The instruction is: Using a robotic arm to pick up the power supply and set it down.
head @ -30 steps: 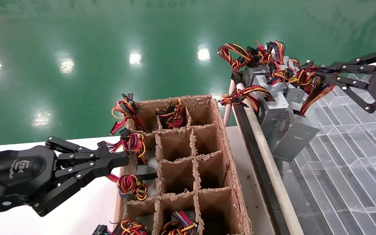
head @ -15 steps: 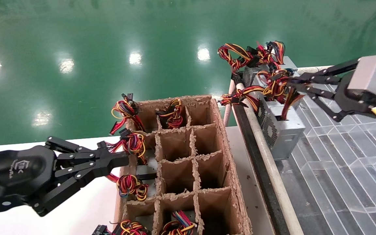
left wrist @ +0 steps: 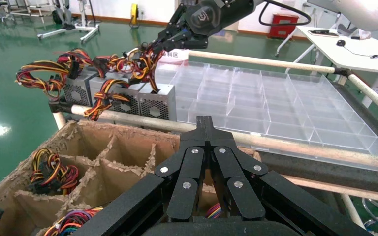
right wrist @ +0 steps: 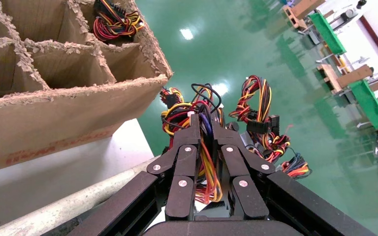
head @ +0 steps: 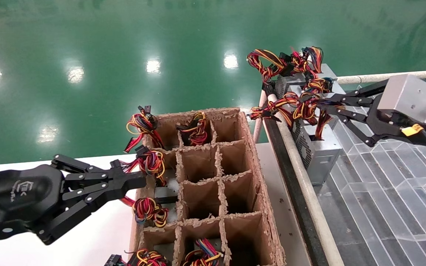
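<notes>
My right gripper (head: pixel 318 104), the robotic arm with the silver wrist and yellow tag, is shut on the wire bundle (head: pixel 308 107) of the power supply (head: pixel 320 151). That silver-grey box with a perforated side stands upright at the clear tray's near-left edge, against the rail, in a row with like boxes. In the right wrist view orange, yellow, red and purple wires (right wrist: pixel 203 164) are pinched in the right gripper (right wrist: pixel 205 125). The left wrist view shows the power supply (left wrist: pixel 158 101) at tray level. My left gripper (head: pixel 142 180) (left wrist: pixel 205 120) hangs shut and empty beside the cardboard box.
A cardboard divider box (head: pixel 259 177) holds wire bundles in several cells. A pale rail (head: pixel 301 177) separates it from the clear compartment tray (head: pixel 383 192). Two more grey supplies (head: pixel 290 83) with red-yellow-black wires stand farther along the rail. Green floor lies beyond.
The right gripper has carried the power supply left and down toward the rail. The box hung tilted before and now stands upright beside the others. The left arm has not moved.
</notes>
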Robot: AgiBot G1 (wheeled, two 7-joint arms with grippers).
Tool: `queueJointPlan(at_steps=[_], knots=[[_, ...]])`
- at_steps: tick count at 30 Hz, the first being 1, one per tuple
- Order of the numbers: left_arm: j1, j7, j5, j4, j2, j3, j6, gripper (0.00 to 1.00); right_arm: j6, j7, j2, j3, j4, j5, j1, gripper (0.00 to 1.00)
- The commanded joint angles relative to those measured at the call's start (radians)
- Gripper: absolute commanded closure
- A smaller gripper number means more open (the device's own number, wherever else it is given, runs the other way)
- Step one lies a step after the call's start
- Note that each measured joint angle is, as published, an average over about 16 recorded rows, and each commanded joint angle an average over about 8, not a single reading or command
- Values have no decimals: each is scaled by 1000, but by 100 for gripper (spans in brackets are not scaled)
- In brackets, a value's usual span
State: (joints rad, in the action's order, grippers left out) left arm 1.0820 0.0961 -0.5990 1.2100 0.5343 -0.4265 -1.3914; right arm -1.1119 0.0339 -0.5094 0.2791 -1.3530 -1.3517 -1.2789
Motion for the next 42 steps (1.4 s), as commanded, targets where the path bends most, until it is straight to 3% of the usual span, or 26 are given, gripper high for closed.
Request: queueJointPlan(at_steps=[1, 20, 30, 41, 42], knots=[[0, 0, 0, 0, 0, 0, 0, 100, 1, 4, -1, 1, 0, -2, -1, 0], [0, 0, 0, 0, 0, 0, 0, 100, -83, 77, 26, 5, 0, 51, -31, 0], [0, 0, 0, 0, 0, 0, 0, 100, -137, 29, 26, -58, 9, 234, 13, 0], [0, 0, 0, 0, 0, 0, 0, 100, -186, 49, 1, -45, 18, 301, 42, 0], [0, 0, 0, 0, 0, 0, 0, 94, -190, 51, -1, -44, 19, 307, 46, 0]])
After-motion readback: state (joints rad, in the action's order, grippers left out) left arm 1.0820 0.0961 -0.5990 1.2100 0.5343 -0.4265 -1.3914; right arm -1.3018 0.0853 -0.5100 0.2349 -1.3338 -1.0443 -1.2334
